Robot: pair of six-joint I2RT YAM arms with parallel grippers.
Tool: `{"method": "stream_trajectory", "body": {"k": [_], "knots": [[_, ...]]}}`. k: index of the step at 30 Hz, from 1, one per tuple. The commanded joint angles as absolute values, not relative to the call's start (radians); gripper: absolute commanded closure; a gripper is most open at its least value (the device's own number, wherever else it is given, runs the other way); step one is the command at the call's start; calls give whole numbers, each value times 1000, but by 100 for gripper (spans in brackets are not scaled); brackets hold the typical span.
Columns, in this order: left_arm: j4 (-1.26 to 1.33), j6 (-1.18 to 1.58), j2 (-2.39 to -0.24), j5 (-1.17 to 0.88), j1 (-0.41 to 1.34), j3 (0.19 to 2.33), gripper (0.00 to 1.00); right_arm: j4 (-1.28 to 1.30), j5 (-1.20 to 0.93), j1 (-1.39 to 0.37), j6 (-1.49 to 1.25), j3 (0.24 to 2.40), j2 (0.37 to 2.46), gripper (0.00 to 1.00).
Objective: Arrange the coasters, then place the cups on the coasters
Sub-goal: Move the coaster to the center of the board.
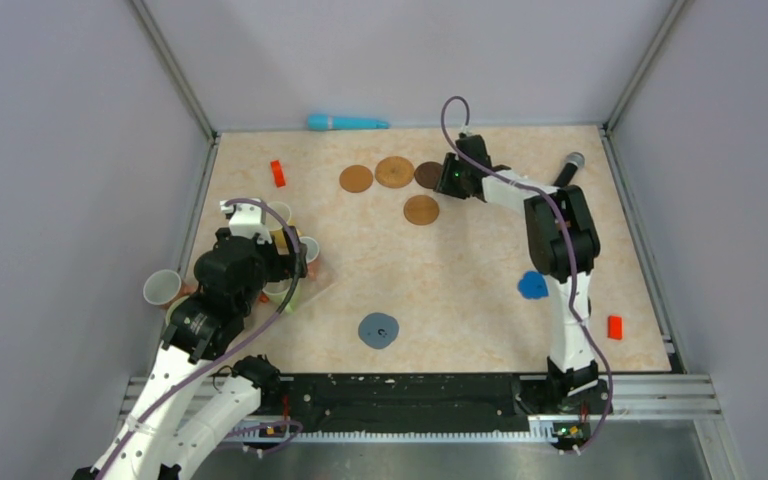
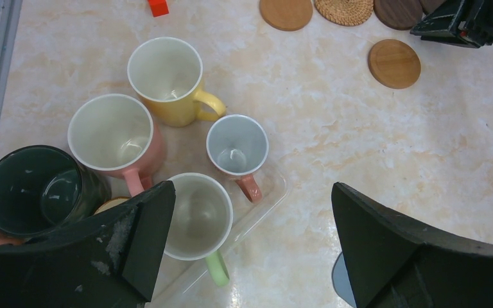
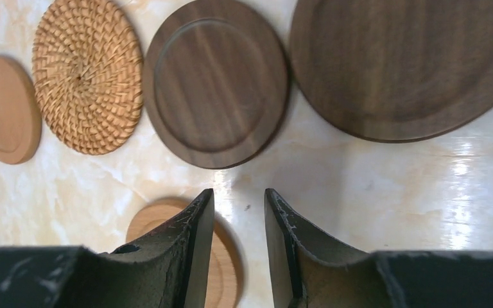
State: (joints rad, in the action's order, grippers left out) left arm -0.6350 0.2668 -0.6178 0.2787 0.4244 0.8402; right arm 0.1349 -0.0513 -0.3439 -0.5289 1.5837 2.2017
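**Two arms over cups and coasters**

The left arm bends in over the left edge of the table (image 1: 460, 290). Its pincer (image 2: 250, 192) points more sideways than down with jaws spread wide, holding nothing. Below it is a tight cluster of cups: the yellow cup (image 2: 165, 70), pink cup (image 2: 110, 131), dark cup (image 2: 29, 189), small pink-handled cup (image 2: 237, 144) and green-handled cup (image 2: 199, 215).

The right arm stretches to the far side. Its pincer (image 3: 239, 192) hangs low over the table, its jaws parted by only a narrow slit and gripping nothing. Just beyond it lie a pale wood coaster (image 3: 3, 109), a woven coaster (image 3: 83, 74) and a dark wood coaster (image 3: 217, 83) in a row.

The cups crowd the left rail, where a cream cup (image 1: 162, 287) stands at the very edge. A broad stretch of table separates them from the coaster row. The grey-blue coaster (image 1: 378, 330) lies alone near the front.

The larger dark coaster (image 3: 404, 64) is cut off by the frame. One finger half covers a second pale coaster (image 3: 160, 221). The right arm overlaps the blue scalloped coaster (image 1: 533, 286). From above, the left arm hides most cups.
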Motion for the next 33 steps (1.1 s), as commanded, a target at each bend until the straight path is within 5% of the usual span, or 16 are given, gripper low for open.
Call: {"method": "stream_trajectory", "body": {"k": [1, 16, 33], "knots": [[-594, 270, -612, 287, 424, 835, 3, 97, -61, -359, -566, 1623, 2227, 65], [-594, 270, -614, 286, 425, 834, 3, 115, -55, -358, -559, 1765, 2317, 68], [-594, 270, -609, 284, 425, 835, 3, 128, -146, -366, -515, 1538, 2015, 66]]}}
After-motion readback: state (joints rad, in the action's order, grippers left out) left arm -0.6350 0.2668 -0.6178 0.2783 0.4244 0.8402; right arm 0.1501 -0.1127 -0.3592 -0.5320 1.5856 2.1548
